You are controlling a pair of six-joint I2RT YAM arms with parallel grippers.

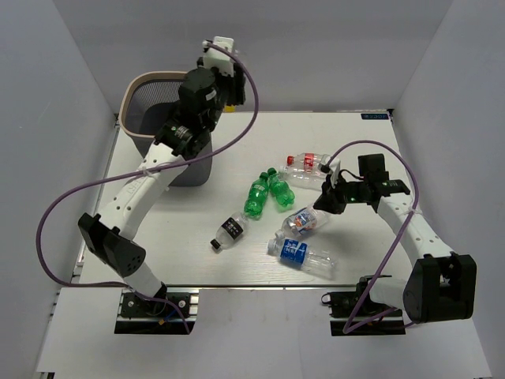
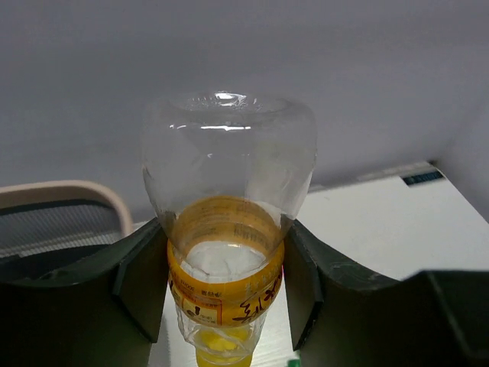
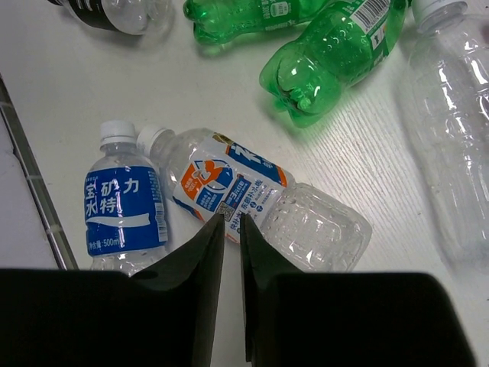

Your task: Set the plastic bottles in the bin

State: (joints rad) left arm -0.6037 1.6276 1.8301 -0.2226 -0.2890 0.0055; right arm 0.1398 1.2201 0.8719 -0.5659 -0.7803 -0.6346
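- Top external: I count seven bottles (image 1: 229,230) on the counter (image 1: 197,268), two green, five clear; one bin (image 1: 150,76), far-left corner.
- Left gripper (image 2: 223,283) clamps an eighth bottle (image 2: 229,153).
- Right gripper (image 3: 231,222) nearly closed, empty.

White table (image 1: 158,253) bears the bin (image 1: 150,103), 2 green bottles (image 1: 256,197), several clear bottles (image 1: 304,254)

Your left pincer (image 2: 226,287) is clamped on the yellow-labelled clear bottle (image 2: 229,168), pressing both sides of the label band, with the base nearest the lens and the yellow-capped end pointing away. You see the beige-rimmed bin (image 2: 69,189) at left and the white worktop (image 2: 382,222) at right.
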